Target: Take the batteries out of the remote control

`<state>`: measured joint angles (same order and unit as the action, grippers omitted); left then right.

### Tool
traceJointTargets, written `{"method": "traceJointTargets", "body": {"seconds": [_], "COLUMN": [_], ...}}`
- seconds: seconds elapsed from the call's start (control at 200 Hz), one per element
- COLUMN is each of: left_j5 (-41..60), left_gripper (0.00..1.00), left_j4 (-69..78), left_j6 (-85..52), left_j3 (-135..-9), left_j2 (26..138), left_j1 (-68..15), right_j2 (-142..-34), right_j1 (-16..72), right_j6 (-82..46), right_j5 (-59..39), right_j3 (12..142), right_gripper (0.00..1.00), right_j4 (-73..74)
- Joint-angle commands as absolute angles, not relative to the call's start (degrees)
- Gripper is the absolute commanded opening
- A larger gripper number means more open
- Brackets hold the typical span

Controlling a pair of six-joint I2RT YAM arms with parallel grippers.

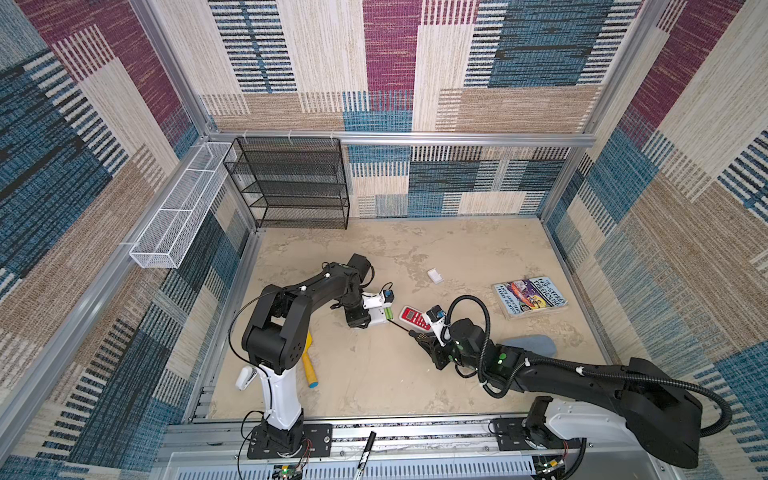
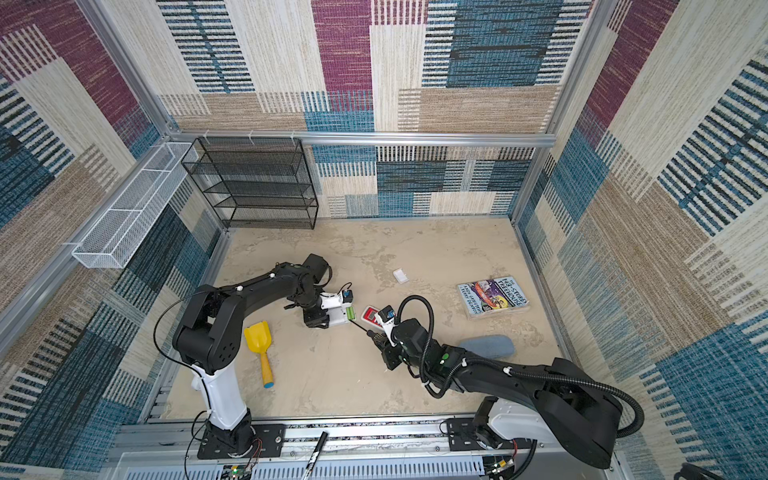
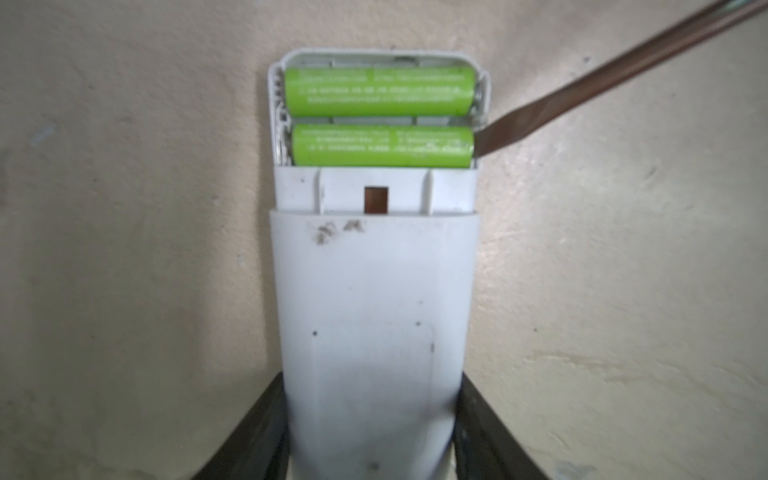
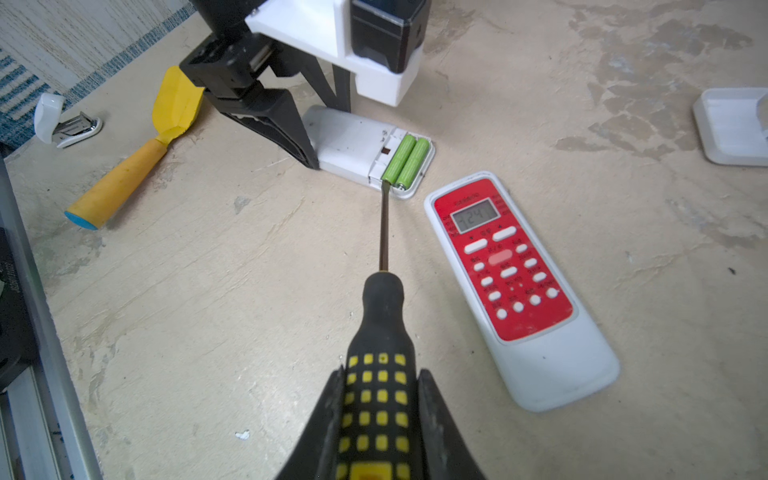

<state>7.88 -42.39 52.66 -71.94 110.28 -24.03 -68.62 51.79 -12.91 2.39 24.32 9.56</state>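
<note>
Right end effector (image 4: 380,390) grips the screwdriver (image 4: 384,232), tip at one end of a crosswise green battery (image 3: 382,146); left end effector (image 3: 372,419) clamps the white remote (image 3: 374,311).

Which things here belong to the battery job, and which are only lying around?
Job: white remote, two green batteries, screwdriver, loose battery cover.
Lying about: red remote (untouched), yellow toy shovel, stapler, book.

The book (image 1: 530,297) cover reads "STOREY TREEHOUSE".
</note>
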Motion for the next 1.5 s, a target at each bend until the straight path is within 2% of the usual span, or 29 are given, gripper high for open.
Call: {"method": "traceJointTargets", "body": {"seconds": [0.0, 0.486, 1.142, 1.492], "left_j5": [7.6, 8.4, 8.4, 9.1], "left_gripper": [0.52, 0.51, 0.51, 0.5], "left_j4": [-46.1, -46.9, -47.1, -47.2], "left_j6": [53.5, 53.7, 53.5, 53.2], "left_j3": [-70.9, -71.0, -71.0, -70.9], "left_j2": [112.0, 112.0, 112.1, 112.1], "left_j1": [-24.1, -24.1, -24.1, -24.1], "right_j2": [-68.4, -68.7, -72.7, -75.2], "right_j1": [51.8, 52.3, 53.8, 57.7], "right_j6": [-14.4, -14.2, -15.5, -15.0], "right_j5": [7.4, 9.1, 9.7, 18.3], "right_j3": [23.1, 17.6, 15.8, 13.5], "right_gripper": [0.0, 0.0, 0.0, 0.0], "right_j4": [16.0, 29.2, 30.5, 39.4]}}
